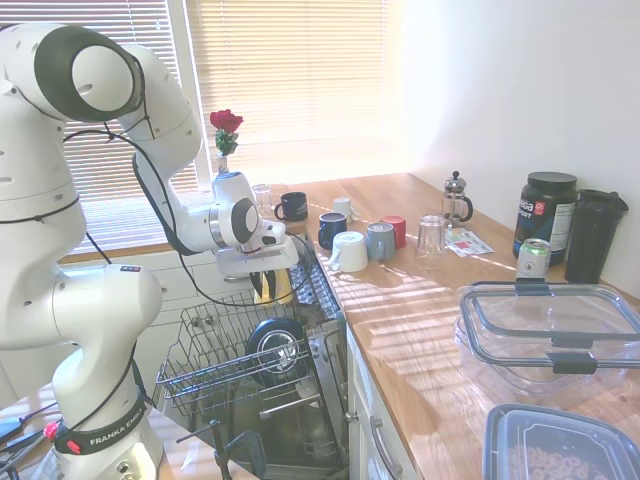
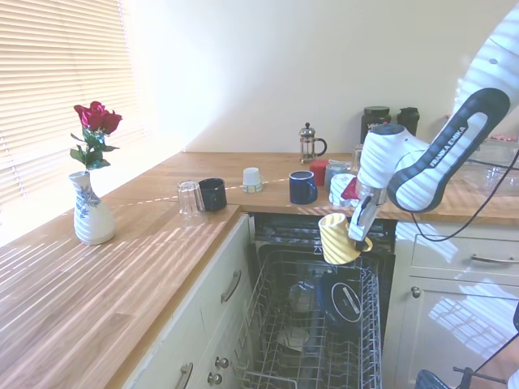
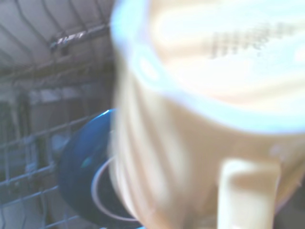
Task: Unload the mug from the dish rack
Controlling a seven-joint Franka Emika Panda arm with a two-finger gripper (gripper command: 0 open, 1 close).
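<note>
1. The gripper [image 2: 359, 235] has its jaws pinched on the yellow mug [image 2: 336, 238], at the handle side as far as I can tell. The mug hangs tilted with its closed base uppermost and its mouth angled down.
2. Right under the jaws the mug is clear of the wires, lifted above the dish rack [image 2: 268, 324] with nothing of it touching a prong that I can see. So the lift looks done, and carrying it across to the counter is the step in hand.
3. The wrist view is filled by the mug's pale wall [image 3: 190, 119], blurred, so it's no help for judging clearance. Go by the outside views.
4. Just below the jaws sits a large dark round dish [image 2: 345, 301], standing among the prongs. I'd keep the mug at this height or higher until it is past the rack's edge, so the rim doesn't snag.
5. Further out from the jaws, the wooden counter [image 1: 420, 300] carries a cluster of mugs [image 1: 360, 240] and a glass [image 1: 431, 236]. Aim for the bare wood nearer the rack than that cluster.
6. With the grip off-centre, I'd move slowly, because a quick swing could make the mug pivot.
7. It needs turning upright or fully mouth-down before it's set down flat.
</note>
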